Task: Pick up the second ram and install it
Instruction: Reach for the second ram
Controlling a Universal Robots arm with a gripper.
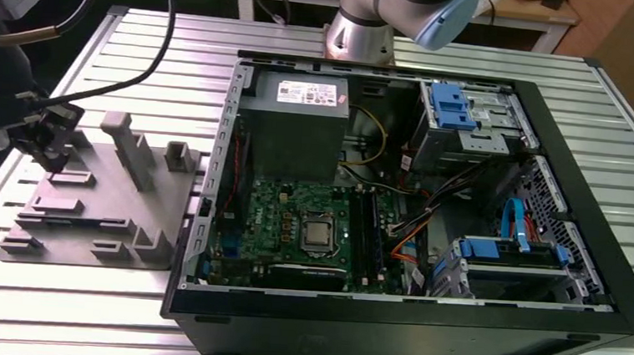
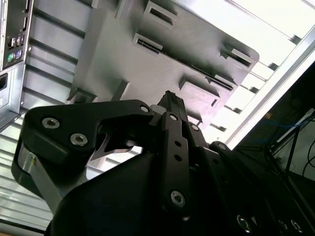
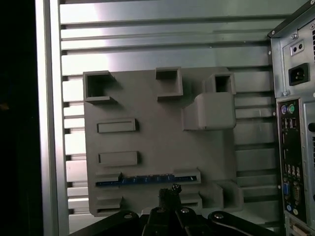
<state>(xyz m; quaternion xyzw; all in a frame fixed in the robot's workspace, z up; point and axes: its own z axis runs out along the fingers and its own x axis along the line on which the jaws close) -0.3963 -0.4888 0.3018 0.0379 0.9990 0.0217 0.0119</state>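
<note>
We judge this to be the pick-up step, at the approach stage: nothing has been lifted yet. The ram (image 3: 142, 180) stands on edge in a slot of the grey fixture (image 3: 147, 142), and we see its blue top edge. In the first wrist view the gripper (image 3: 170, 191) hangs just beside that edge, not touching it as far as we can tell. The fingers (image 2: 170, 105) look drawn close together, with nothing between them.

In the exterior view the fixture lies on the slatted desk (image 1: 136, 48) at 9 o'clock from the open case (image 1: 396, 321), and the gripper sits over the fixture's far end, at about 10 o'clock from its middle. The motherboard (image 1: 291, 218) lies in the case floor, with its long black slots (image 1: 372, 232) at 3 o'clock from the processor socket.

A grasp here would, in our judgement, call for the fingers to part enough to straddle the thin board. They would also need to sit square to its length and centred over it, so that it lifts straight out of its slot.

The power supply (image 1: 297, 134) carries a pale label (image 1: 306, 93). We cannot make out its print.
</note>
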